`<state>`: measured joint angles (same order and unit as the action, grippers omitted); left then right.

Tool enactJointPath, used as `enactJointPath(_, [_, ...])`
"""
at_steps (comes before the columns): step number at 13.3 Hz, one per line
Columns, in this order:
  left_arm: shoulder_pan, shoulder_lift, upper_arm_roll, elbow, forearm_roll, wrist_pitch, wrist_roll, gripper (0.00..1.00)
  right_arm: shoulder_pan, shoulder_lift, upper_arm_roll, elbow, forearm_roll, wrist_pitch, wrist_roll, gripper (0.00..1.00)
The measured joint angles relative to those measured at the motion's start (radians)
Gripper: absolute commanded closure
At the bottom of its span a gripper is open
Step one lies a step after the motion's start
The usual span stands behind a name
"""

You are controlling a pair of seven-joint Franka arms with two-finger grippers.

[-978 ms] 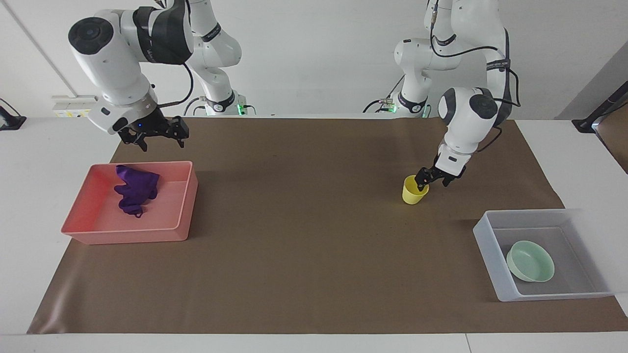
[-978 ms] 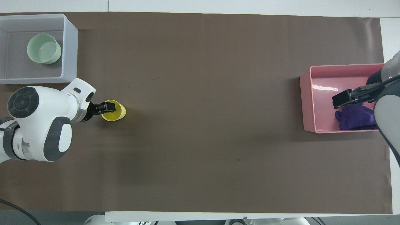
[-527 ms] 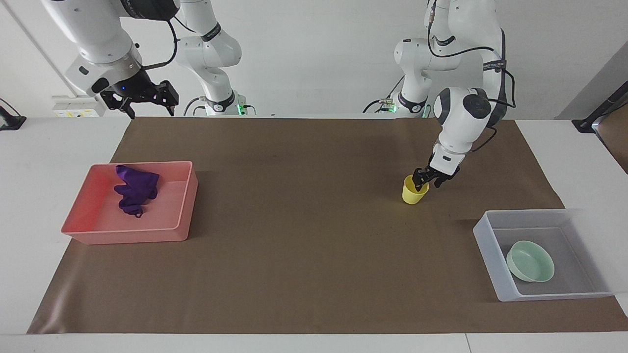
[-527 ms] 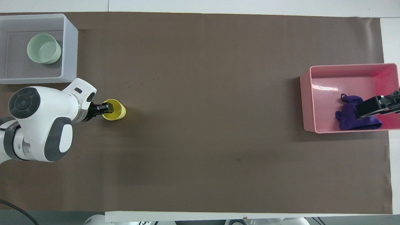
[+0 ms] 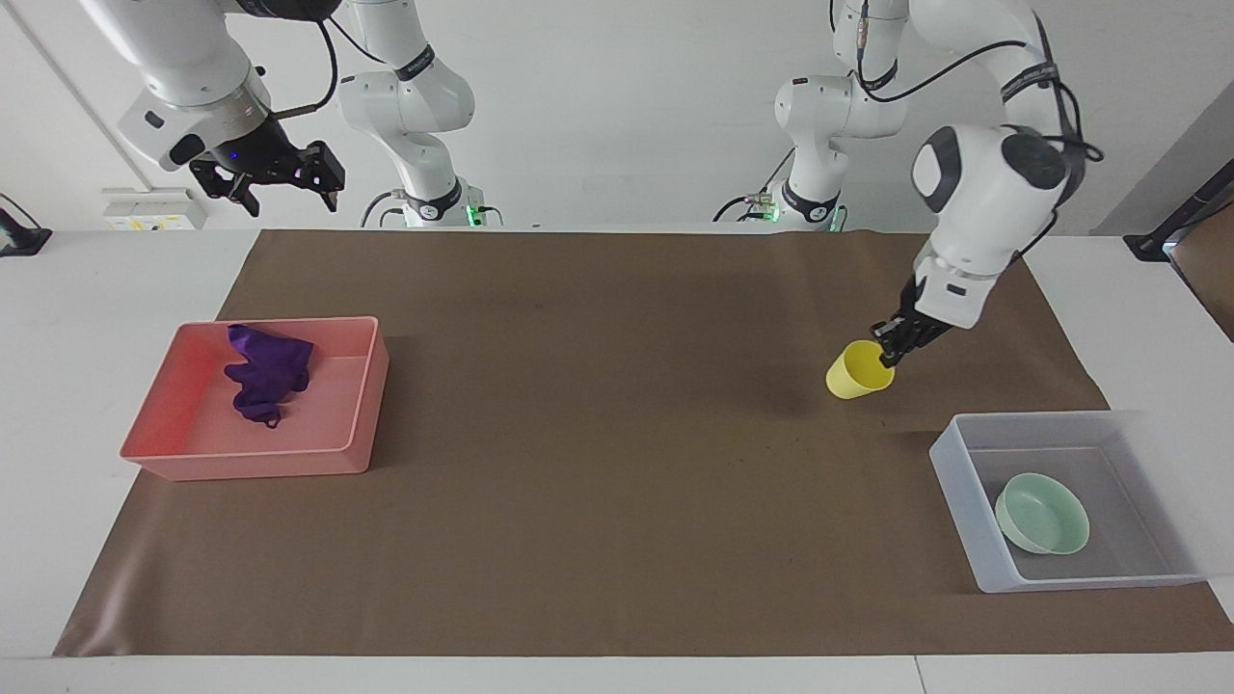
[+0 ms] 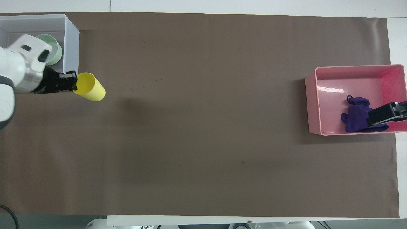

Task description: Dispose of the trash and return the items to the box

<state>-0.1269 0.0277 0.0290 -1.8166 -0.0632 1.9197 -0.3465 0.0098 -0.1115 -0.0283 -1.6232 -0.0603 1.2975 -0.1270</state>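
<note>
Green bowl [image 5: 1043, 525] in box [image 5: 959, 443], cloth [image 5: 266, 377] in tray [image 5: 359, 405]

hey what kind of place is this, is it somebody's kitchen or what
Not a kitchen: most likely a robotics lab. Two white robot arms stand at a table covered with a brown mat. The left gripper holds a yellow cup in the air, and bare white walls surround it.

No text, label, brand, number or sign can be read anywhere

Glossy white arms with dark grey joint caps, black cables, black hands.
</note>
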Motion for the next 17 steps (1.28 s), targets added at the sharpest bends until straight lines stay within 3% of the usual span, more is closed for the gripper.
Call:
enactJointPath(1, [0.065,0.054,0.003,0.12,0.0,-0.047,0.01,1.0,0.0,0.0,0.0,0.0,0.0,-0.001,0.0,0.0])
enactJointPath(3, [0.188,0.21,0.006,0.297,-0.001,-0.022,0.072,1.0,0.0,0.0,0.0,-0.001,0.0,-0.004,0.0,0.0])
enactJointPath(6, [0.267,0.449,0.005,0.412,-0.002,0.164,0.098,1.0,0.0,0.0,0.0,-0.002,0.0,-0.005,0.0,0.0])
enactJointPath(8, [0.269,0.563,0.002,0.465,-0.002,0.238,0.098,0.99,0.0,0.0,0.0,-0.002,0.0,-0.005,0.0,0.0])
enactJointPath(9, [0.268,0.59,0.0,0.479,-0.001,0.25,0.103,0.6,0.0,0.0,0.0,-0.002,0.0,-0.005,0.0,0.0])
enactJointPath(10, [0.268,0.599,-0.001,0.487,-0.001,0.248,0.12,0.02,0.0,0.0,0.0,-0.002,0.0,-0.005,0.0,0.0])
enactJointPath(14, [0.28,0.588,-0.001,0.513,-0.001,0.236,0.174,0.0,0.0,0.0,0.0,-0.002,0.0,-0.005,0.0,0.0])
enactJointPath(17, [0.252,0.493,-0.011,0.535,-0.001,0.018,0.179,0.0,0.0,0.0,0.0,-0.002,0.0,-0.005,0.0,0.0])
